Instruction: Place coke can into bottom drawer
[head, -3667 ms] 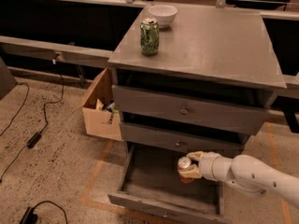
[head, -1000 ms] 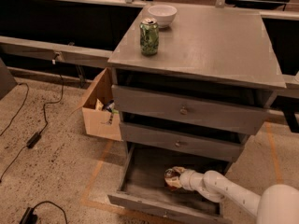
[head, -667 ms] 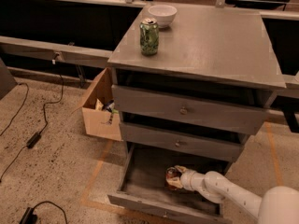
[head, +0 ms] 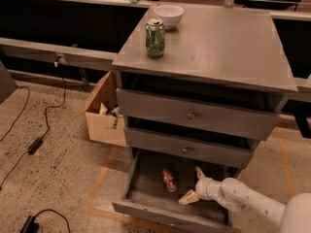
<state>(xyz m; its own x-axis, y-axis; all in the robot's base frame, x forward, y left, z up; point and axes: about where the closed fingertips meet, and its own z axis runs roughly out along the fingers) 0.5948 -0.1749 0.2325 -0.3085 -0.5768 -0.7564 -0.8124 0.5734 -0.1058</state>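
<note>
The coke can (head: 169, 179), small and red with white markings, lies on its side on the floor of the open bottom drawer (head: 146, 198), near the middle. My gripper (head: 194, 184) is just to the right of the can, inside the drawer, with its two tan fingers spread open and empty. One finger (head: 188, 197) points down-left, the other (head: 199, 172) points up. The can is apart from the fingers. My white arm (head: 252, 202) reaches in from the lower right.
A green can (head: 155, 38) and a white bowl (head: 168, 15) stand on the cabinet top (head: 228, 47). The two upper drawers (head: 194, 114) are shut. A cardboard box (head: 104, 113) sits left of the cabinet. Cables (head: 34, 144) lie on the floor.
The gripper has let go of the can, which now lies in the bottom drawer. The gripper has opened and drawn back to the right.
</note>
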